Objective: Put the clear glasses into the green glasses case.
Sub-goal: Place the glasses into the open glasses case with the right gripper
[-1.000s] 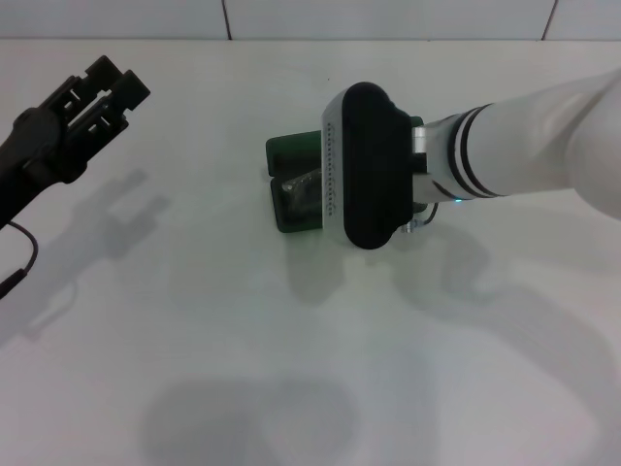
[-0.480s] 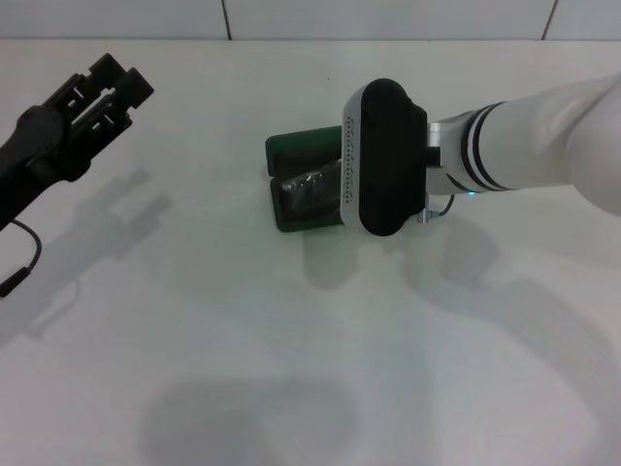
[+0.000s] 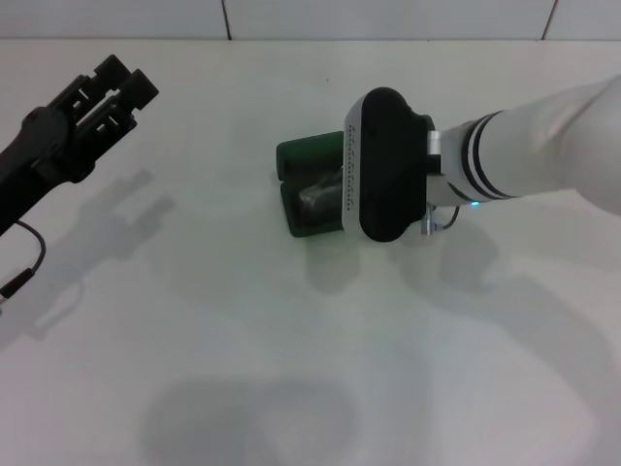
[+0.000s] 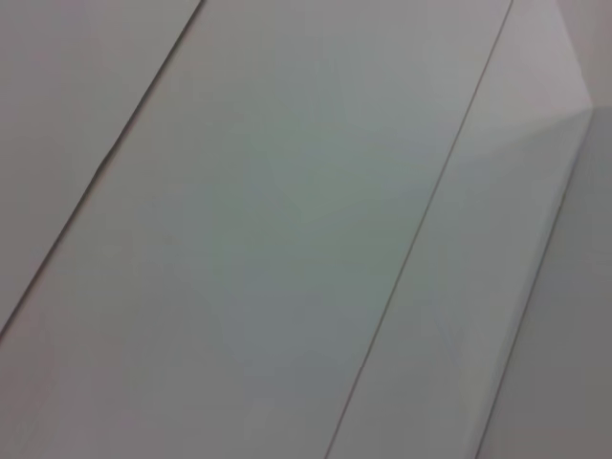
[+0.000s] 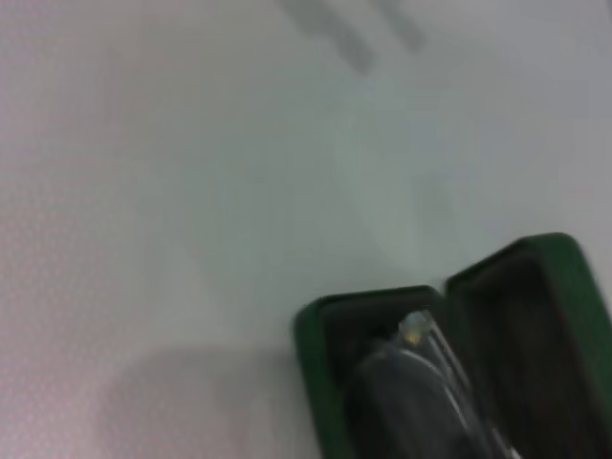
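The green glasses case (image 3: 301,160) lies open at the table's middle, and my right arm's white and black wrist (image 3: 383,165) hangs over its right part and hides the gripper below. In the right wrist view the case (image 5: 316,382) shows its dark lining, its lid (image 5: 564,277) standing up. The clear glasses (image 5: 421,333) lie inside the case, seen as a pale glint and thin clear arms; the head view shows them only as a greyish shape (image 3: 320,194). My left gripper (image 3: 124,80) is held high at the far left, open and empty, well away from the case.
Bare white table (image 3: 243,330) stretches all around the case, with tiled wall seams at the back edge. The left wrist view holds only white panels. A black cable (image 3: 24,262) hangs from the left arm.
The right wrist has shifted to the right over the case, uncovering more of its left half. The case has slid slightly right. The left gripper has crept a little right.
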You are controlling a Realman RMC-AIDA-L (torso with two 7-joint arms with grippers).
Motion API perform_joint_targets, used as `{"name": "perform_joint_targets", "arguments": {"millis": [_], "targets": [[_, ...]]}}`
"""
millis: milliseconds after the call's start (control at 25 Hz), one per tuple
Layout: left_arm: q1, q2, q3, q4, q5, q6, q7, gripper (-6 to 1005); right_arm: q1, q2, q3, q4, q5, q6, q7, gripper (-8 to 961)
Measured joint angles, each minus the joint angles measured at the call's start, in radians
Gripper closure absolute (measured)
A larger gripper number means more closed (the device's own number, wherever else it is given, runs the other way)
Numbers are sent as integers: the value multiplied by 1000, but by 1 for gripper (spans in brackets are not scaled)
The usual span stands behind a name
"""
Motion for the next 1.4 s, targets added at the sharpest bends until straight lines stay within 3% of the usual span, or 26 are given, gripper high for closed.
{"name": "perform_joint_targets", "arguments": {"millis": [320, 1200, 1400], "targets": [[3, -1, 0, 1, 2, 5, 0, 301, -15, 0, 13, -69, 17, -88, 1, 524], [3, -4, 0, -1, -5, 4, -7, 301, -10, 0, 18, -28, -22, -34, -8, 535], [0, -4, 0, -1, -5, 2, -6, 301, -9, 0, 17, -26, -24, -35, -8, 606]]}}
